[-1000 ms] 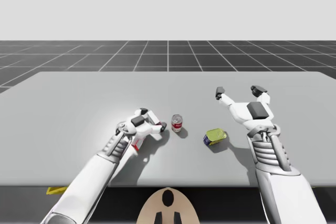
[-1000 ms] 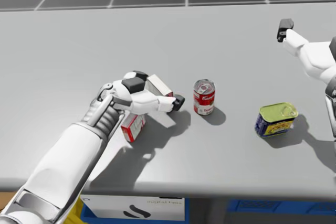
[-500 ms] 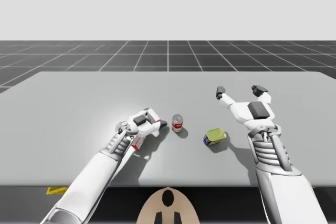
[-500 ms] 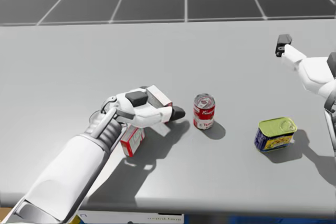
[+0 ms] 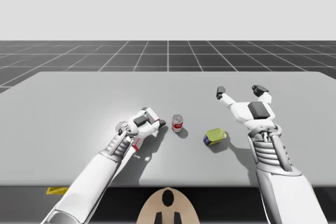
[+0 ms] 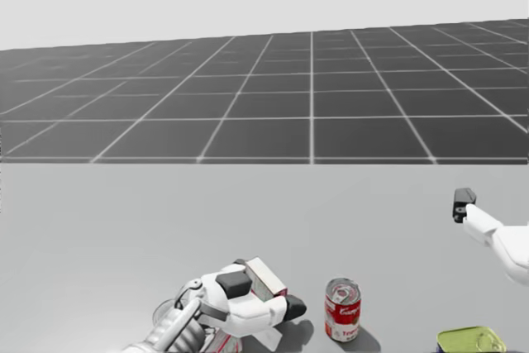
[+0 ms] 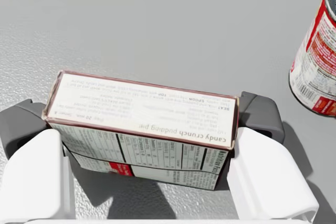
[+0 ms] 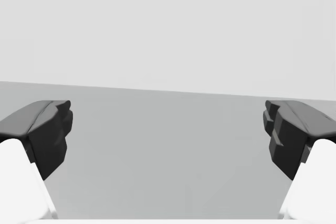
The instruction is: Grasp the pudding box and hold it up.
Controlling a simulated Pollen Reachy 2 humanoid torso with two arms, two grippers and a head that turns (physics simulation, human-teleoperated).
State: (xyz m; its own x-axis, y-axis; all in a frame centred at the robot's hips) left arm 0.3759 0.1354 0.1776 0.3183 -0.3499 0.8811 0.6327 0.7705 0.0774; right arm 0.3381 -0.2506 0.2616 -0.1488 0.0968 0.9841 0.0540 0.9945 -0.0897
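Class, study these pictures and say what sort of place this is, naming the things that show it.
Probably a simulated test scene, not a real room: a grey table, a dark grid floor meeting a blank backdrop, and groceries such as the pudding box and red can.

In the head view the left gripper (image 6: 263, 295) covers most of the pudding box (image 6: 266, 279), so you see just its top end and a bit of its lower part. The bottom edge cuts the flat yellow-topped can (image 6: 471, 341) in half. One dark fingertip (image 6: 464, 204) of the right gripper (image 5: 239, 92) pokes in; the rest is cut off. In the left wrist view part of the red can (image 7: 317, 61) is out of the picture. A small yellow thing (image 5: 55, 190) peeks out below the table (image 5: 79, 103) edge; you cannot tell what it is.
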